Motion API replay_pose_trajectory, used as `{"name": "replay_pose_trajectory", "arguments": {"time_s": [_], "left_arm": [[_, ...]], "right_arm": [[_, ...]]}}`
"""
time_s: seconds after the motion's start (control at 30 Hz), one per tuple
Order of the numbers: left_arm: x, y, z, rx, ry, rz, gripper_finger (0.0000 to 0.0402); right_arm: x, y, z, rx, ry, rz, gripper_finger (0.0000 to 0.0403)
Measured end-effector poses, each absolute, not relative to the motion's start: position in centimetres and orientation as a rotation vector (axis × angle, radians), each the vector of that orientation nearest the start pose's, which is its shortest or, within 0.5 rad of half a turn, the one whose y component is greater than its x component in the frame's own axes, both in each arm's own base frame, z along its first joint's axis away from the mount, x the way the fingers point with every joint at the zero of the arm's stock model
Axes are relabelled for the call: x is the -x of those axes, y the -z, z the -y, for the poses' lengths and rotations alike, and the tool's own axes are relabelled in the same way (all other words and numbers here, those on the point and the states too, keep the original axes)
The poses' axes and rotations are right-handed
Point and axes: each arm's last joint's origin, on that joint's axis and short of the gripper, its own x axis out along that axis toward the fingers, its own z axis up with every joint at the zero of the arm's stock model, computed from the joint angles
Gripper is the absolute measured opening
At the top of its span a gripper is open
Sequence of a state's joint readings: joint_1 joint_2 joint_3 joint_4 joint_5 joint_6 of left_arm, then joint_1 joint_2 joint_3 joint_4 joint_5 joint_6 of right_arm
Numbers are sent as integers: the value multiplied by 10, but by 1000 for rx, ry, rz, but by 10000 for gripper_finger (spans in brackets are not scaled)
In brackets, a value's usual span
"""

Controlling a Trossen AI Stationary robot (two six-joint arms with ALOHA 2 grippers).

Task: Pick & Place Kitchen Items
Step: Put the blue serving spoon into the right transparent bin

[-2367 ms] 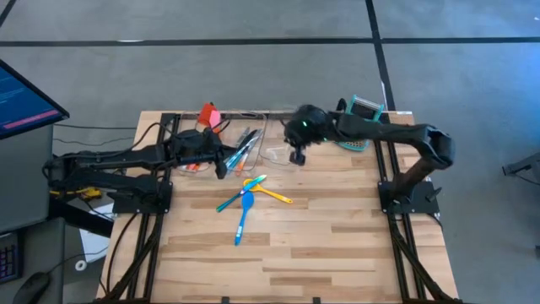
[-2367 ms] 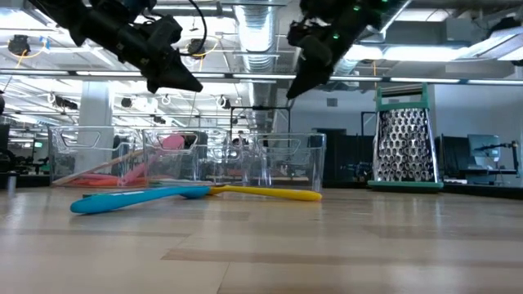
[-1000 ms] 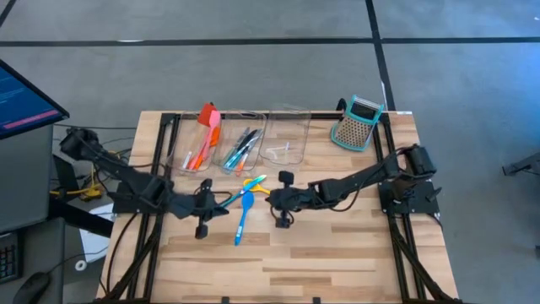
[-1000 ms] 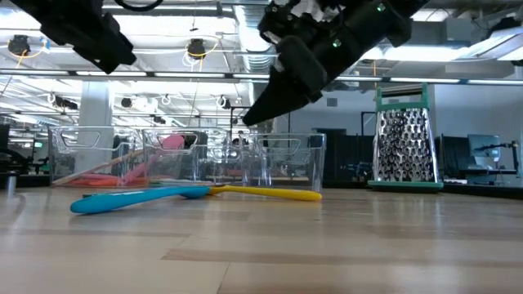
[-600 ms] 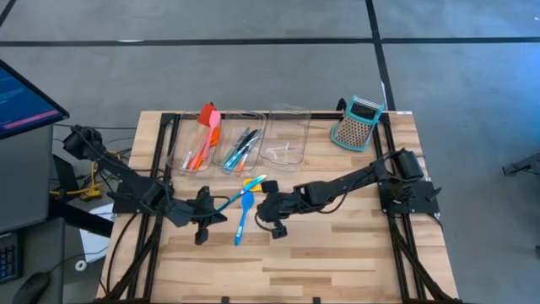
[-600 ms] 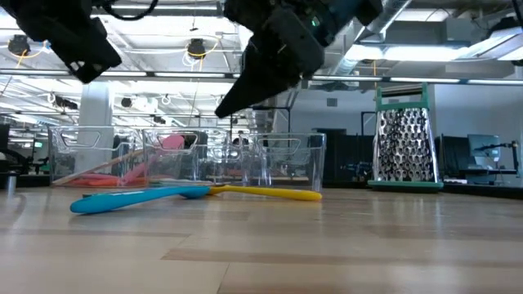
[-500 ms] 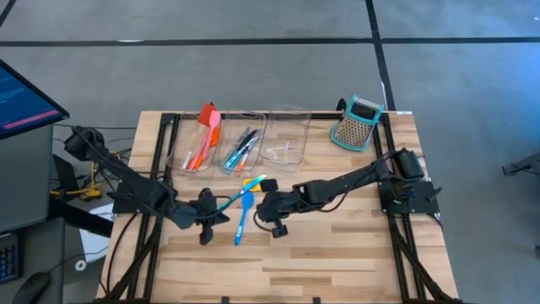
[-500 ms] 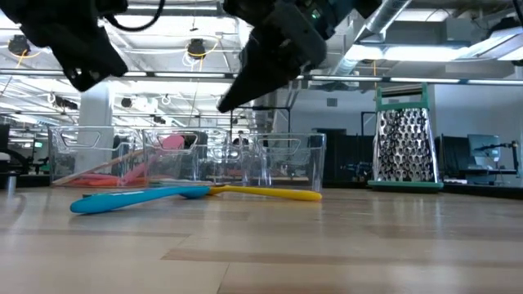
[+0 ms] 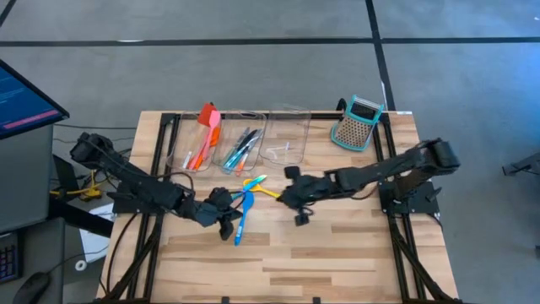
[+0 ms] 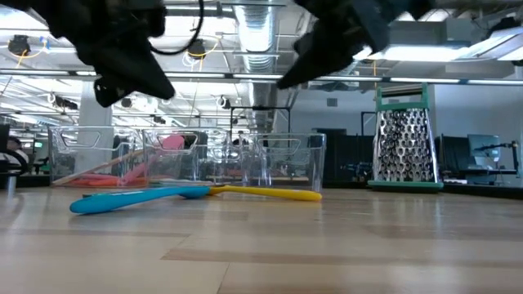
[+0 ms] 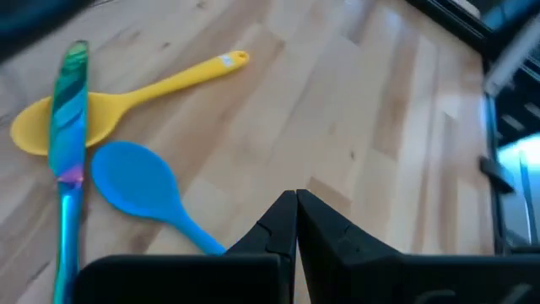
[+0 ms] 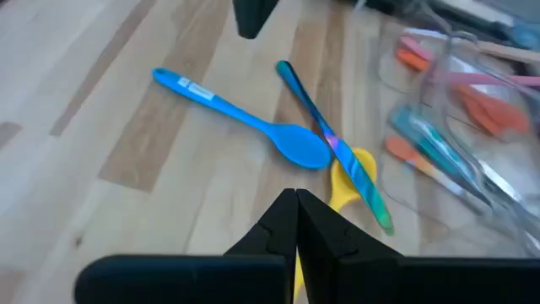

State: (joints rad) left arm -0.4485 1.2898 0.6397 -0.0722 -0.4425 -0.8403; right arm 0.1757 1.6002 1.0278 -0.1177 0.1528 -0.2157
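Left pincer (image 9: 226,226) well above the wooden counter (image 9: 337,253), just beside the handle end of the blue spoon (image 9: 243,214), fingers pressed together and holding nothing. Right pincer (image 9: 301,218) also over the counter, on the other side of the loose utensils, fingers likewise together and empty; from its wrist view, fingertips (image 12: 295,203) meeting in a point above the spoons.

Three loose utensils in a small cluster at mid-counter: blue spoon lying lengthwise, bowl toward the bins; yellow spoon (image 9: 272,193) with its handle angled toward the right arm; a slim teal knife-like piece (image 9: 239,194) crossing over the yellow spoon's bowl. Same three seen from the left wrist: yellow spoon (image 11: 126,100), blue spoon bowl (image 11: 135,179), iridescent teal piece (image 11: 69,127) laid across the yellow bowl.

Behind the cluster, three clear bins in a row at the far edge: left bin (image 9: 196,143) with orange and red spatulas, one sticking up over the rim; middle bin (image 9: 240,145) with several blue and dark utensils; right bin (image 9: 285,142) with what looks like one pale piece. Teal-and-grey box grater (image 9: 358,123) upright near the far right corner, apart from the bins.
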Motion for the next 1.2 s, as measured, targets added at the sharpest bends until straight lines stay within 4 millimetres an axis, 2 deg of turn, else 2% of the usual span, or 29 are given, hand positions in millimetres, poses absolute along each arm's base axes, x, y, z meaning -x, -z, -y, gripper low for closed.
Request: {"name": "replay_pose_trajectory", "arguments": {"time_s": [0.17, 0.33, 0.47, 0.6, 0.67, 0.8, 0.97, 1.07, 1.2], "left_arm": [[-235, -190, 85, 596, -354, -606, 1], [-242, -173, 82, 753, -452, -648, 1], [-259, -169, 85, 843, -446, -706, 1], [-283, -185, 83, 894, -392, -748, 1], [-297, -199, 81, 890, -360, -753, 1], [-310, -233, 73, 836, -366, -762, 0], [-319, -269, 62, 799, -413, -765, 0], [-322, -273, 59, 823, -451, -774, 0], [-322, -261, 60, 859, -529, -837, 0]], "right_arm": [[-296, -220, -47, 357, -121, -558, 0], [-264, -212, -31, 354, -150, -392, 0], [-242, -204, -18, 324, -100, -278, 0], [-224, -189, -15, 272, -78, -216, 0], [-215, -179, -15, 247, -77, -207, 0], [-202, -163, -17, 193, -87, -224, 0], [-193, -153, -19, 171, -97, -250, 0], [-194, -156, -18, 170, -92, -222, 0], [-194, -158, -18, 197, -88, -192, 0]]}}
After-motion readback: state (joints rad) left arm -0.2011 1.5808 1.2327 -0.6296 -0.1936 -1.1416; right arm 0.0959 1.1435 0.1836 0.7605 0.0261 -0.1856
